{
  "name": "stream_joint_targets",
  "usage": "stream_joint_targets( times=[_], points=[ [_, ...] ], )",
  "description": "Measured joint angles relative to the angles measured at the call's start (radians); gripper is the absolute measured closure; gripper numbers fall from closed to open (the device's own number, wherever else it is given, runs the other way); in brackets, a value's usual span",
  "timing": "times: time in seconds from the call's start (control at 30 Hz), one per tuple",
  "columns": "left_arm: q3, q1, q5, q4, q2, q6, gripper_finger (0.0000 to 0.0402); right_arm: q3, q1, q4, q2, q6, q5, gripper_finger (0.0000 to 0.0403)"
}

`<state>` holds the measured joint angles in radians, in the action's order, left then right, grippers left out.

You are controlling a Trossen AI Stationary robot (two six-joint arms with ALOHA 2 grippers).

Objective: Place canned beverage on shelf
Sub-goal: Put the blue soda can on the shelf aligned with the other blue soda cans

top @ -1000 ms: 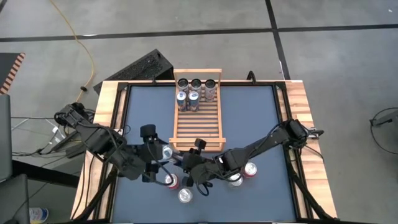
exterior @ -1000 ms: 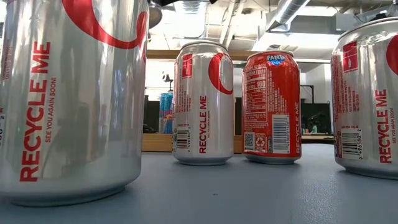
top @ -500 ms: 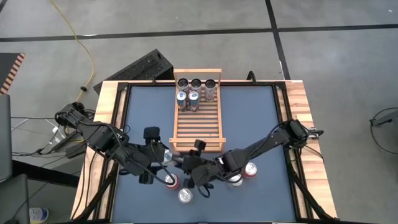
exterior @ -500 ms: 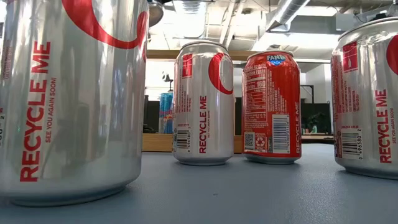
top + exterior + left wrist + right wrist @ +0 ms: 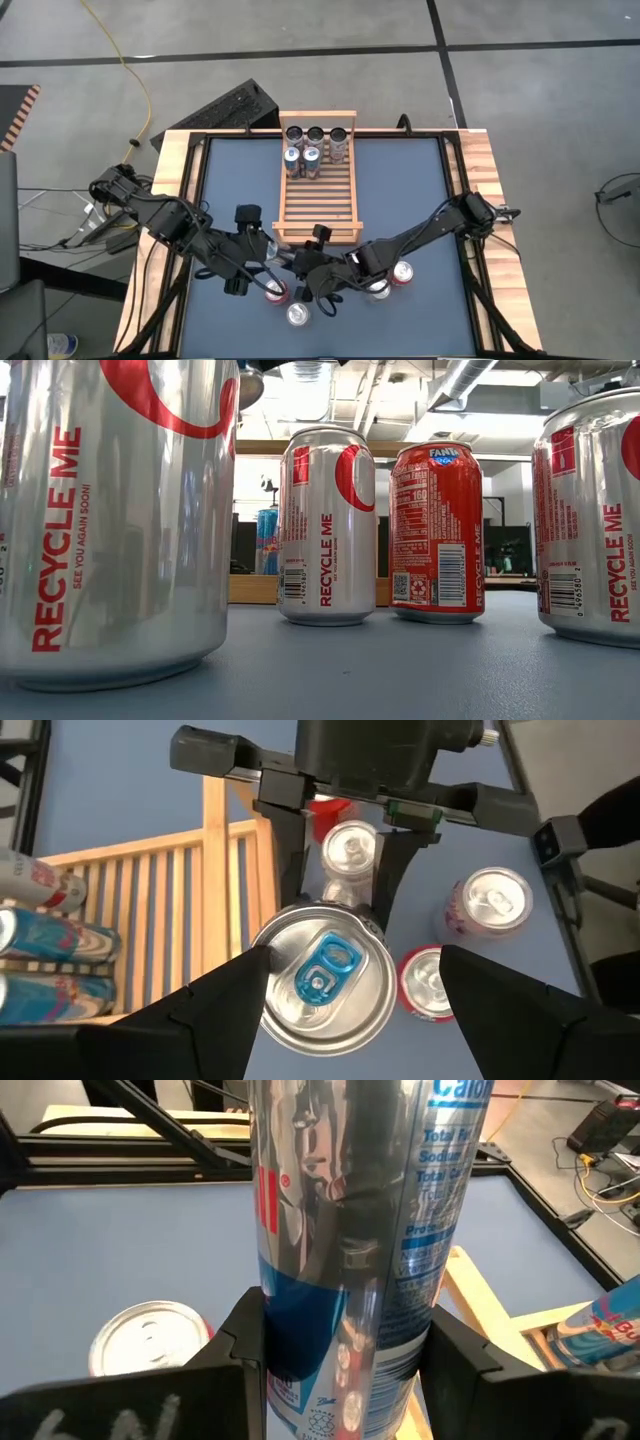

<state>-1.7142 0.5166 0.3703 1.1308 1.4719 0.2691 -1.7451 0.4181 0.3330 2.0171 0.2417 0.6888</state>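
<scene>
Overhead, five cans point(image 5: 314, 146) already stand at the shelf point(image 5: 317, 195)'s far end. Left wrist: the left gripper point(image 5: 340, 982) straddles the blue-tabbed can point(image 5: 322, 978) top-down. Right wrist: the right gripper point(image 5: 345, 1342) clamps its side, shelf just beyond. Handover unfinished, placing remains.

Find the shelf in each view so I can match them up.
High view: shelf at the far middle of the table.
Low view: its wood rail shows low down behind the standing cans.
Left wrist view: slats beside the held can.
Right wrist view: a rail behind the held can.
Shared landmark: the blue cans on it.
</scene>
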Motion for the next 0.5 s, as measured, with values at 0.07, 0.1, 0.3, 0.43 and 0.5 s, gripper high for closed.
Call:
stream_joint_targets(
  times=[0.07,0.1,0.3,0.43,0.5],
  points=[
    [0.0,-0.006,0.005,0.006,0.0,-0.01,0.0115,0.0,-0.002,0.0,0.0,0.0,-0.002,0.025],
    [0.0,-0.007,0.006,0.008,0.0,-0.014,0.0115,0.0,-0.002,0.001,0.0,0.0,-0.002,0.025],
    [0.0,-0.012,0.004,0.003,0.0,-0.023,0.0115,0.0,-0.001,0.0,0.0,0.0,-0.005,0.025],
    [0.0,-0.012,0.003,-0.016,0.0,-0.012,0.0115,0.0,0.0,0.001,0.0,0.0,-0.005,0.025],
    [0.0,-0.012,0.001,-0.026,0.0,0.022,0.0115,0.0,0.0,0.002,0.0,0.0,-0.006,0.025]
  ],
)
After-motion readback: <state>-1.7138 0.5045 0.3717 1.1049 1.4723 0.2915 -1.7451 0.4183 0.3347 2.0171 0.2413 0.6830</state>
